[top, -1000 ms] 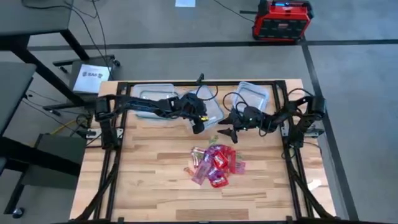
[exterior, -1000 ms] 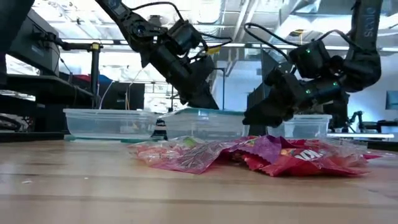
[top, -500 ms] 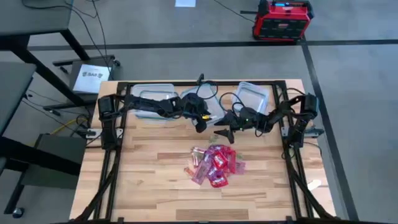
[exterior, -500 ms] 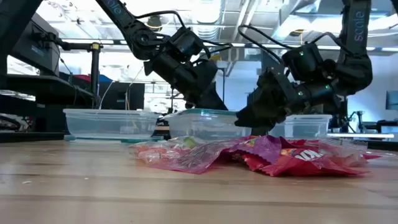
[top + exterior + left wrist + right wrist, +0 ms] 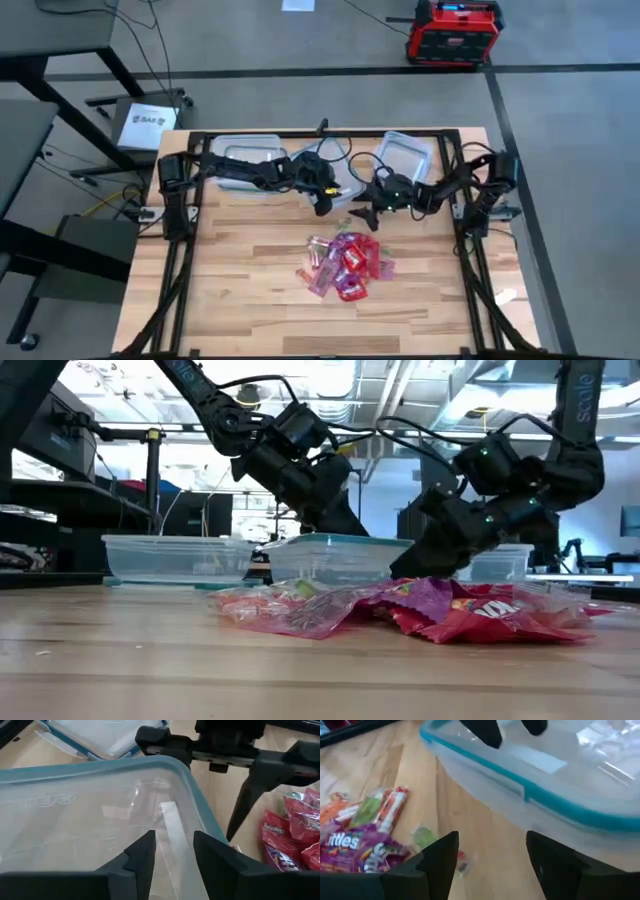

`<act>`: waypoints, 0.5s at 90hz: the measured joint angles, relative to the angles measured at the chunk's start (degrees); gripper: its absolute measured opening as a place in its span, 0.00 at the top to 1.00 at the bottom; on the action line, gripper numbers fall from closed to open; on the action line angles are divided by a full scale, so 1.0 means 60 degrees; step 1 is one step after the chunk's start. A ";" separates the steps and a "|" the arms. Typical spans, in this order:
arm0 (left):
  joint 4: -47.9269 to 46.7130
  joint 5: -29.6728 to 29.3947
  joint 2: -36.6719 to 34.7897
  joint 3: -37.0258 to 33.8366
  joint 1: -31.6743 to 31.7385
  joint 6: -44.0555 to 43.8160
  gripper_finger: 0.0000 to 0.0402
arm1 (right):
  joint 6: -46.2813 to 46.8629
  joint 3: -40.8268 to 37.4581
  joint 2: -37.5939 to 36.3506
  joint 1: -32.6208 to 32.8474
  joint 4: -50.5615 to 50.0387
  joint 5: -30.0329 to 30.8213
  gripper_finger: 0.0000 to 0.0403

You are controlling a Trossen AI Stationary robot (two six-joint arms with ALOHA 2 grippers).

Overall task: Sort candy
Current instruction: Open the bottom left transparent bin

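Observation:
The candy [image 5: 345,265] lies heaped on the wooden table, mostly red and pink packets [image 5: 450,610]. A few loose pieces, one green [image 5: 425,838], lie on the bare wood between the heap and the middle clear container [image 5: 338,180]. My left gripper [image 5: 320,206] hangs open over that container's near end [image 5: 100,820], with nothing between its fingers. My right gripper [image 5: 361,213] is open and low over the table just beyond the heap's far edge, one finger [image 5: 440,855] standing beside the loose pieces without touching them.
Two more clear containers with bluish rims stand along the far edge, one at the left [image 5: 245,158] and one at the right [image 5: 405,152]. The two grippers are close together beside the middle container. Bare wood lies to the left, right and near side of the heap.
My right gripper has come down toward the table near the heap's far edge, staying open. My left gripper has kept over the middle container.

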 joint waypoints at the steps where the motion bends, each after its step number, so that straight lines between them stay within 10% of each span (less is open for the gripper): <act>1: -0.0006 0.0015 0.0000 0.0000 0.0002 0.0000 0.69 | 0.0004 0.0028 0.0019 -0.0002 0.0040 -0.0040 0.45; 45: -0.0224 0.0202 -0.0022 -0.0007 -0.0046 0.0188 0.69 | 0.0309 0.0214 0.0062 0.0074 0.0823 -0.0921 0.51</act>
